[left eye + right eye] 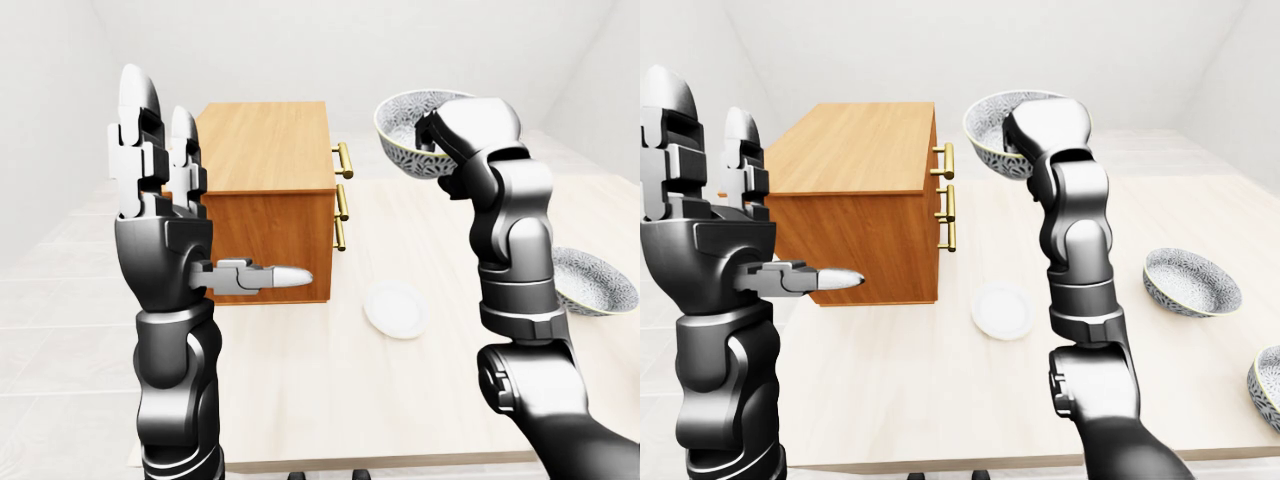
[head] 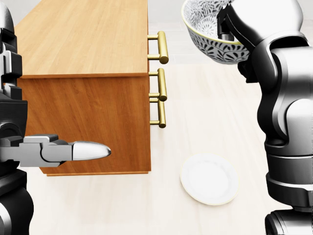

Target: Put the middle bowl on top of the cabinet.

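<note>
My right hand (image 2: 225, 28) holds a patterned bowl (image 2: 205, 30) high in the air, fingers shut over its rim. In the head view the bowl hangs to the right of the wooden cabinet (image 2: 83, 39), about level with its top and just beyond the brass drawer handles (image 2: 160, 83). It is not over the cabinet's flat top. My left hand (image 1: 195, 200) is raised at the left of the left-eye view, in front of the cabinet's left part. Its fingers point up, the thumb sticks out to the right, and it holds nothing.
A small white plate (image 1: 395, 308) lies on the light wooden table (image 1: 330, 400) right of the cabinet's base. Two more patterned bowls stand at the right in the right-eye view, one at mid-height (image 1: 1192, 280) and one cut by the edge (image 1: 1268, 385).
</note>
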